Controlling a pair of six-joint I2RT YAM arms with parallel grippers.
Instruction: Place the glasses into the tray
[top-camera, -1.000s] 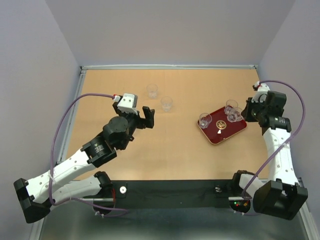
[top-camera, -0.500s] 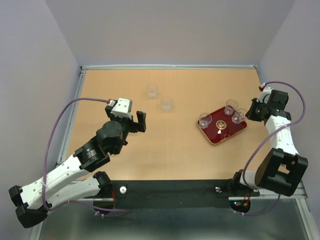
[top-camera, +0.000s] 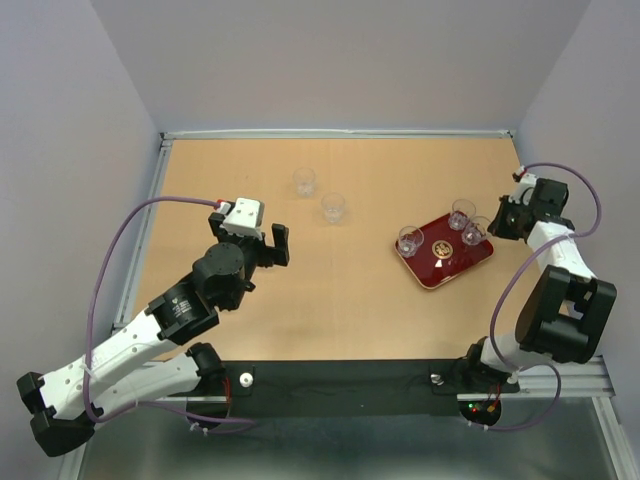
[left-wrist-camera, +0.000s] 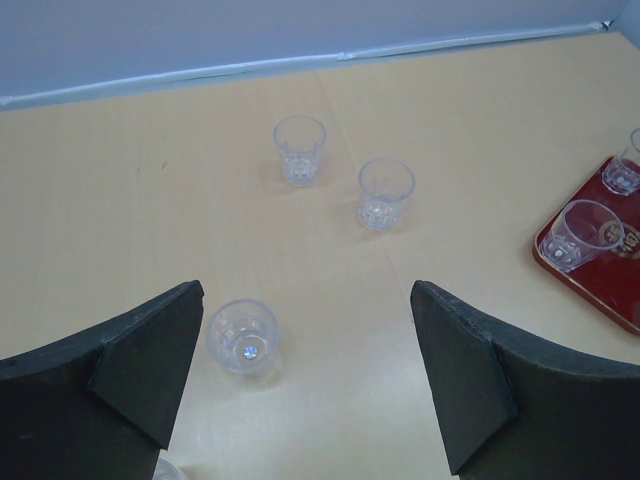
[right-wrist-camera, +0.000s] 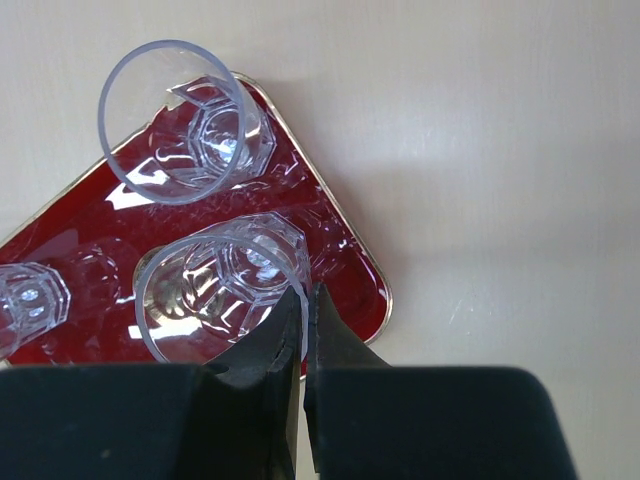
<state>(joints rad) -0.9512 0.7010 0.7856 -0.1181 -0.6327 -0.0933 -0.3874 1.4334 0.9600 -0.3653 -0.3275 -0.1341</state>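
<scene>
**Third glass down, release due**

The right pincer (right-wrist-camera: 304, 300) is closed. Its tips appear to pinch the wall of the third glass (right-wrist-camera: 215, 290), one tip inside the rim and one outside. That glass stands on the tray (right-wrist-camera: 345, 270), at its far right end, just beside the second glass (right-wrist-camera: 185, 120). The first glass (top-camera: 410, 240) stands apart at the tray's left end. I judge the placing step nearly done. The move now wanted is for the pincer to open and lift straight off, without dragging the rim or nudging the glass beside it.

The left pincer (left-wrist-camera: 307, 290) hangs wide open and empty over the left part of the bench (top-camera: 350, 300). In its wrist view a loose glass (left-wrist-camera: 243, 335) stands between the fingers, off-centre: close to the left finger, apart from the right one. To take it, I judge, the pincer must shift left to centre the glass, then come down and close gently. The far-left glass (left-wrist-camera: 300, 148) and far-right glass (left-wrist-camera: 385, 192) stand farther off, toward the bench's far side, well apart from this pincer.
</scene>
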